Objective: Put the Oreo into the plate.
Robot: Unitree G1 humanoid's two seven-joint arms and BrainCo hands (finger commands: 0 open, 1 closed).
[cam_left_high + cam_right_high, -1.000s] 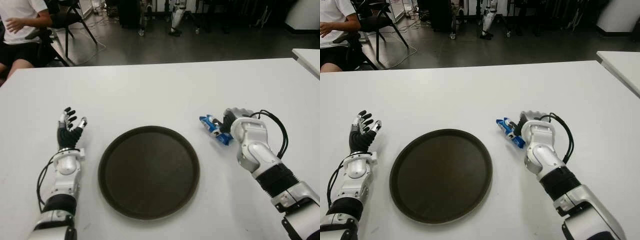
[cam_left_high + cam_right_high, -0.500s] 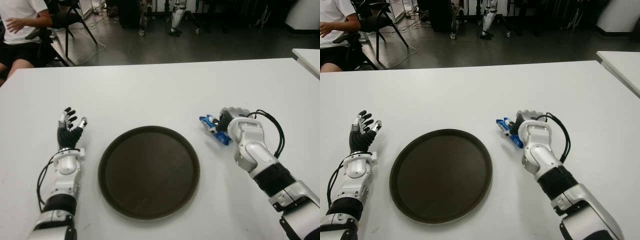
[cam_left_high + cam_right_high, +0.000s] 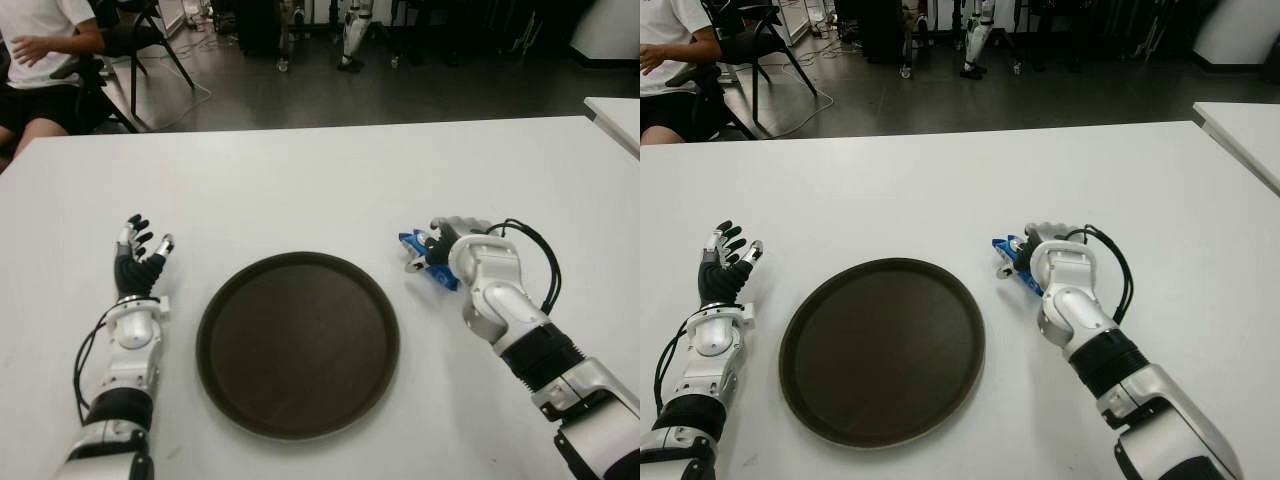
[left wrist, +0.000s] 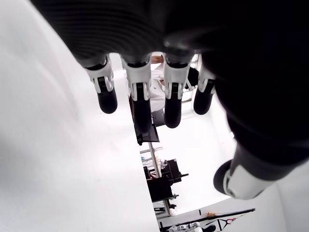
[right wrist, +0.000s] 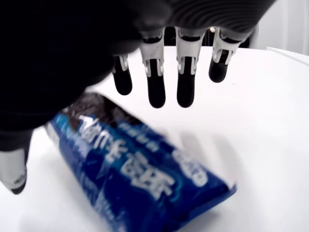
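The Oreo (image 3: pixel 413 244) is a blue pack lying flat on the white table (image 3: pixel 300 190), just right of the round dark plate (image 3: pixel 297 343). My right hand (image 3: pixel 437 242) hovers over the pack's right part, open. In the right wrist view its straight fingers (image 5: pixel 155 77) reach past the Oreo (image 5: pixel 140 179) and the thumb stands off to one side; none of them closes on the wrapper. My left hand (image 3: pixel 140 250) shows left of the plate, fingers spread and holding nothing. The plate has nothing in it.
A seated person (image 3: pixel 40 50) and a chair (image 3: pixel 140 40) are beyond the table's far left corner. A second white table (image 3: pixel 615 110) edges in at the right. Dark floor lies past the table's far edge.
My right hand has slid a little to the left, over more of the Oreo pack. The pack, the plate and my left hand have stayed in place.
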